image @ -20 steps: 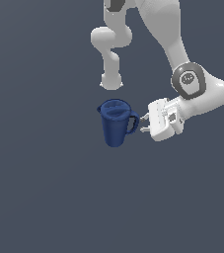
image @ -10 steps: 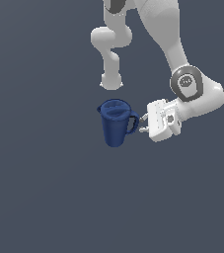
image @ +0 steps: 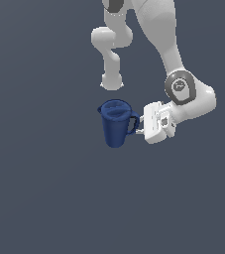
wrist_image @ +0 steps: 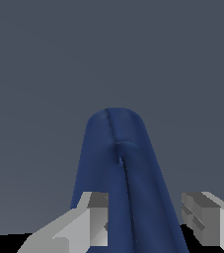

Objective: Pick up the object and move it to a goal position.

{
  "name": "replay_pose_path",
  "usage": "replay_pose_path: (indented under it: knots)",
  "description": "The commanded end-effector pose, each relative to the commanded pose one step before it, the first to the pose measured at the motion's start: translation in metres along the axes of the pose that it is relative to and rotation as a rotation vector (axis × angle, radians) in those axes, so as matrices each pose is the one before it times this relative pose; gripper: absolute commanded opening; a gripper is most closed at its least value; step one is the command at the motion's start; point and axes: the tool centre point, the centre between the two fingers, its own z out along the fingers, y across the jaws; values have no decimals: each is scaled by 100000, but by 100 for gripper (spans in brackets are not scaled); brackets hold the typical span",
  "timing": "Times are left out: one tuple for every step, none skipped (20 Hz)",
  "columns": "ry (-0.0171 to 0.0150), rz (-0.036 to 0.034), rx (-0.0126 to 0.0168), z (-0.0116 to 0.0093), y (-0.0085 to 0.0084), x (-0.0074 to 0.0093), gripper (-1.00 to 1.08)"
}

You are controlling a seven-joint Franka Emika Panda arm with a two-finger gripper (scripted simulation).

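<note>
From the exterior view, a dark blue pitcher (image: 116, 123) stands upright on the plain grey floor (image: 44, 188), just below the arm's round base (image: 111, 82). Its loop handle (image: 133, 124) points toward the exterior view's right, and that is where the white arm (image: 183, 94) has brought its gripper (image: 142, 126), lying sideways and level with the handle. The fingertips are right at the loop, touching it or very nearly; from here I can't say whether they have pinched it.

The wrist view settles more. The pitcher (wrist_image: 121, 178) fills the middle of the picture, its handle (wrist_image: 128, 197) running down the centre as a raised ridge. The two grey fingers (wrist_image: 96, 220) stand on either side of that ridge, one nearly against it and the other well apart from it with bare floor showing between. So the pincer is spread wide and holds nothing.

To my eye this is the end of the approach, with the grasp not yet made. The next move calls for closing squarely on the handle, perhaps after easing in a touch deeper, then lifting. A thin loop is a poor grip for a tall jug; it may swing or tip as it rises.
</note>
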Motion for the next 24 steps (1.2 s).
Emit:
replay_pose_path:
  knots:
    - [-43,-93,38,674,-53,-2,28]
    - [0,0,0,105,-12,-12,28]
    - [0,0,0,35,-4,-4,28]
    - [0,0,0,0,0,0,-100]
    - [0,0,0,0,0,0,-100]
    - [0,0,0,0,0,0,-100]
    - [0,0,0,0,0,0,-100]
    - [0,0,0,0,0,0,-100]
    - [0,0,0,0,0,0,-100]
    - [0,0,0,0,0,0,-100]
    - [0,0,0,0,0,0,-100]
    - [0,0,0,0,0,0,-100]
    - [0,0,0,0,0,0,-100]
    - [42,-11,-87,-68,21,1,-100]
    - [24,36,-54,-3,22,-5,-100]
    - [93,153,-210,-36,57,-45,-100]
    - [141,234,-319,-43,101,-60,-100]
    - [197,326,-445,-60,142,-84,-100]
    - [255,423,-577,-80,181,-110,-100]
    - [310,514,-702,-96,222,-133,-100]
    - [368,610,-833,-116,261,-159,-100]
    - [422,700,-956,-132,301,-182,-100]
    - [479,794,-1084,-150,340,-207,-100]
    - [534,885,-1208,-167,380,-230,-100]
